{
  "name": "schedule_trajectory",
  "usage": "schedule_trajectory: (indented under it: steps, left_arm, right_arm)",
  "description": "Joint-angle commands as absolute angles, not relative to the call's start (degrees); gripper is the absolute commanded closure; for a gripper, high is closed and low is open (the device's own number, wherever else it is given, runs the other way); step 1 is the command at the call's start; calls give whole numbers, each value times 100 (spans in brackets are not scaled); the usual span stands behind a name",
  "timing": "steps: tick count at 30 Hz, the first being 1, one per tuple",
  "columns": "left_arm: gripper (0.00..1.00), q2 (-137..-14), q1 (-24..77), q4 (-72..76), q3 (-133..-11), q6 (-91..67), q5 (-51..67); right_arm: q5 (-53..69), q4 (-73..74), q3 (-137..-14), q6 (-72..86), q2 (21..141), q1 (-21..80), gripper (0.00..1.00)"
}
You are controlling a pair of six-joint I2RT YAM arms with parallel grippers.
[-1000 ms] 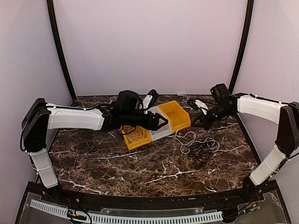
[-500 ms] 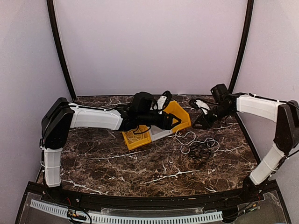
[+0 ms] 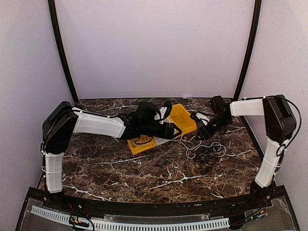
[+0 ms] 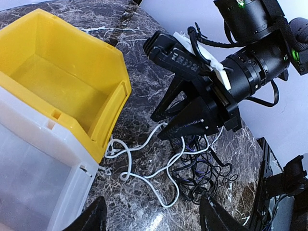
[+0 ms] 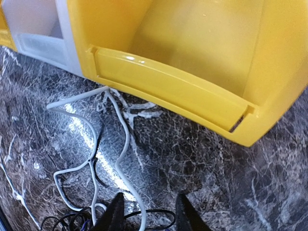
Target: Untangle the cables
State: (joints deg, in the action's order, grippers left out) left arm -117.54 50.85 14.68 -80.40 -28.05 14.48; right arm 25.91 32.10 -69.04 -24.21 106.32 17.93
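Right wrist: white cable (image 5: pixel 126 137) outside yellow bin (image 5: pixel 168 89).

Yellow bin (image 3: pixel 185 115) obstructs approach left of cables (image 3: pixel 207 154).

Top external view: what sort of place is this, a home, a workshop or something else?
Probably a lab enclosure built for robot recordings: plain pale walls close in a marble-patterned table, two robot arms are bolted at its near edge, and yellow bins and tangled cables lie as props.
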Motion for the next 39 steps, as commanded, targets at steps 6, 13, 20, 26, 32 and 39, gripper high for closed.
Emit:
schedule_trajectory:
  steps: [6,13,20,26,32,39]
  left_arm:
    - [36,-11524,5080,1574,-7964,-2742,1606]
    - [36,-11654,5088,1663,-8060,-2414,1758]
    - [35,-11698,5183,2181,-8081,-1964,1910]
    - [34,-11736,5336,2834,-8137,-1604,1963]
    - [37,-12029,5363,2458,-8654,-1481,1906]
    - [39,-12099,5367,2215,-8563,-1649,1744]
  right_arm:
    - [3240,3145,-7135,-2492,10713,1767,98]
    - [3760,3436,-7083,-2714,9974,1766,100]
    - [4430,4077,-7137,-3066,9151,1767,100]
    - [4883,4533,-7316,-3266,8717,1783,100]
    - [5219,4753,-7512,-3342,8296,1814,100]
    - [5130,4373,-7562,-2987,7883,1809,100]
